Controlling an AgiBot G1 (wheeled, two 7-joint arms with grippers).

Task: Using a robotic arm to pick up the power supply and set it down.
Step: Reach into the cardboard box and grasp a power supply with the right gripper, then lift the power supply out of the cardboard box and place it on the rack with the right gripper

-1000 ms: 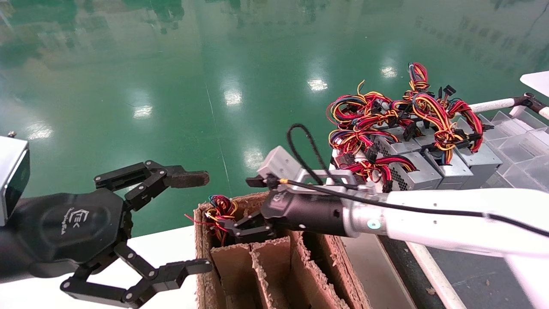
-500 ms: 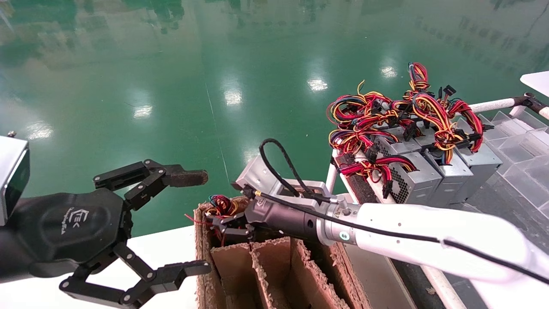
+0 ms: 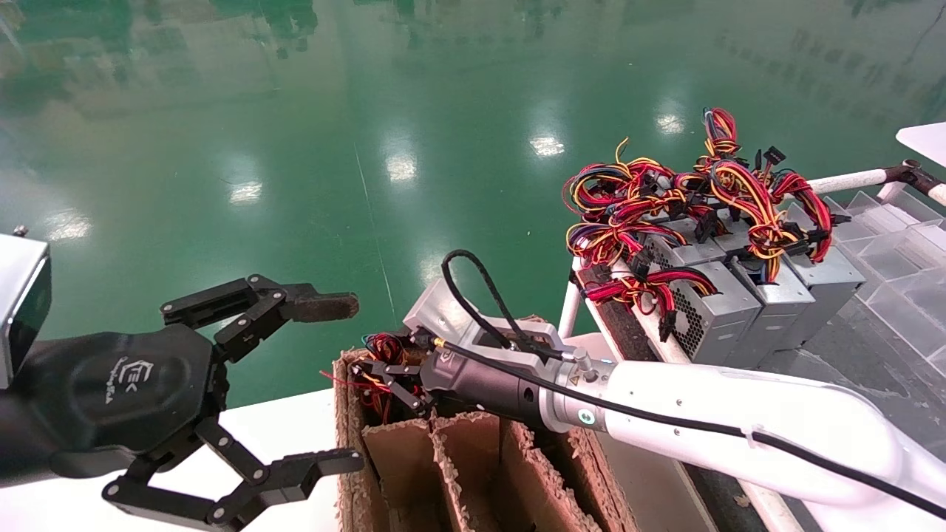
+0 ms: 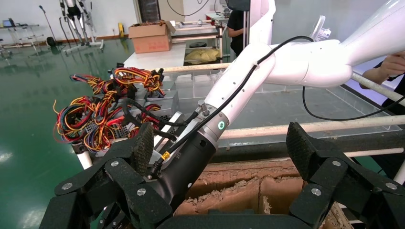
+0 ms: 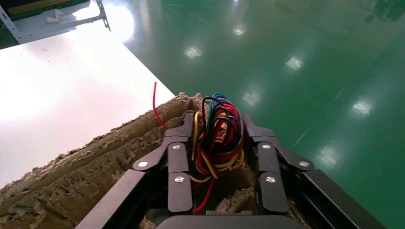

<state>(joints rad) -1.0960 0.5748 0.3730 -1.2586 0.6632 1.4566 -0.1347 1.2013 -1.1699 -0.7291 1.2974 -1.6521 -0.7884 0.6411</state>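
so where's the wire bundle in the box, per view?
Head: wire bundle at the box's far left corner, at the right tool.
Left wrist: not visible.
Right wrist: centre, between the tool's fingers.
Shared landmark: torn cardboard box.

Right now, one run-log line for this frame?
phase: grasp | right gripper: in cardboard box far slot, fingers around wire bundle | left gripper: open, parked beside box | PSU stack: on rack
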